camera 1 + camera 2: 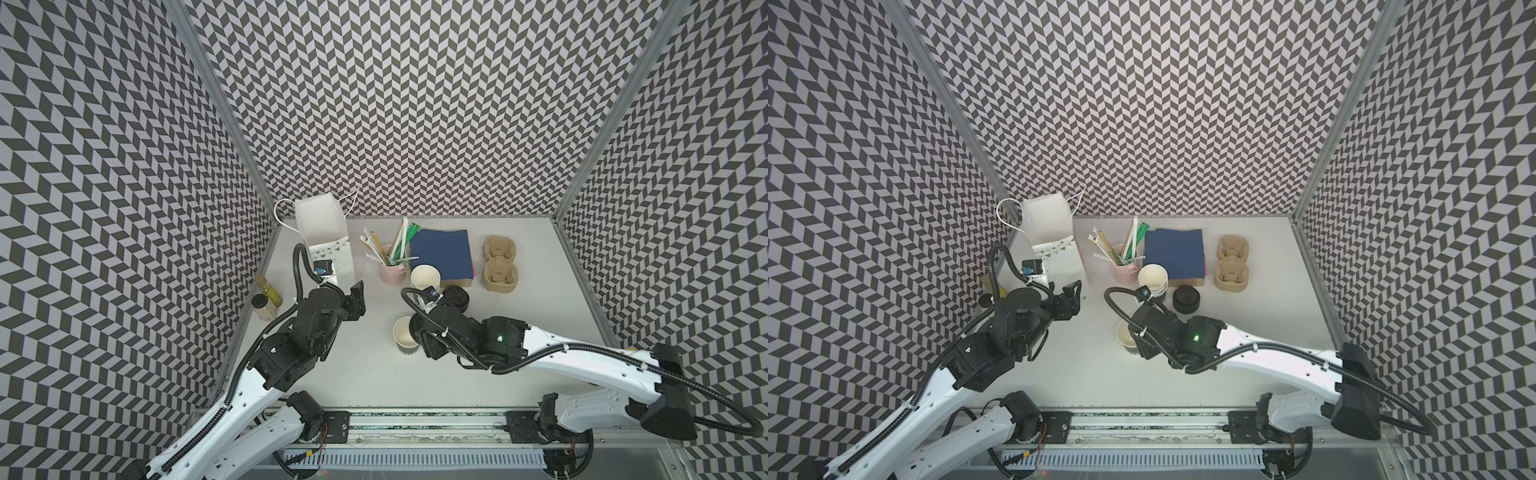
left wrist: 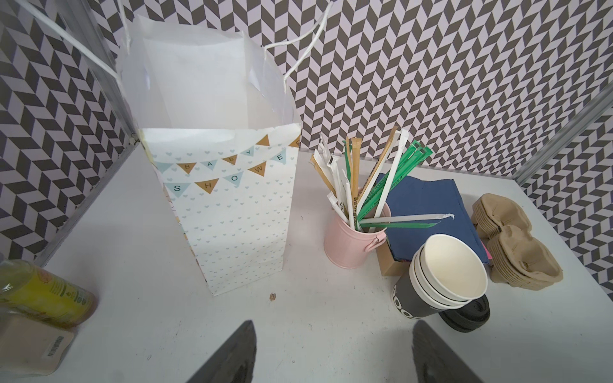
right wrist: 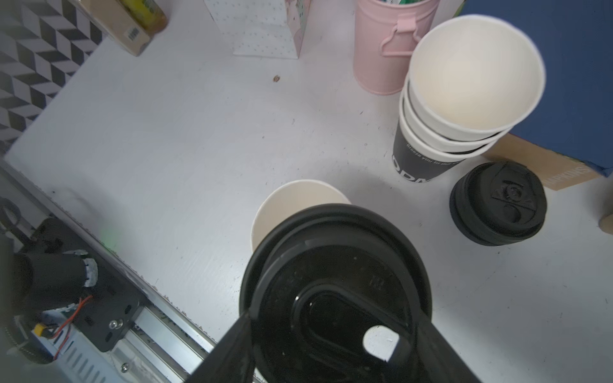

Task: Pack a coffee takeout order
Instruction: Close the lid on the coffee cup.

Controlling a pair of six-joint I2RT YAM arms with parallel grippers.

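Nearest the robot, the dark paper cup (image 1: 404, 337) stands upright and open on the desk (image 1: 374, 382). The right fingers (image 3: 229, 358) are clenched on opposite edges of a black plastic lid (image 3: 335, 265), held just above the cup and off-centre, so part of the mouth shows past it. The lid looks light, thin and slick, likely to flex; an edge grip seems right, and even pressure around the rim should seat it. The empty cup is light and easily crushed or tipped, so it wants a gentle hold around mid-wall. The left fingers (image 2: 235, 358) hang spread with nothing between them, beside the white paper bag (image 1: 328, 249). Farther back are the stack of lidless cups (image 1: 424, 277), spare lids (image 1: 455, 298), the soft navy napkin (image 1: 441, 253) and the pulp carrier (image 1: 500, 262), stiff yet light.
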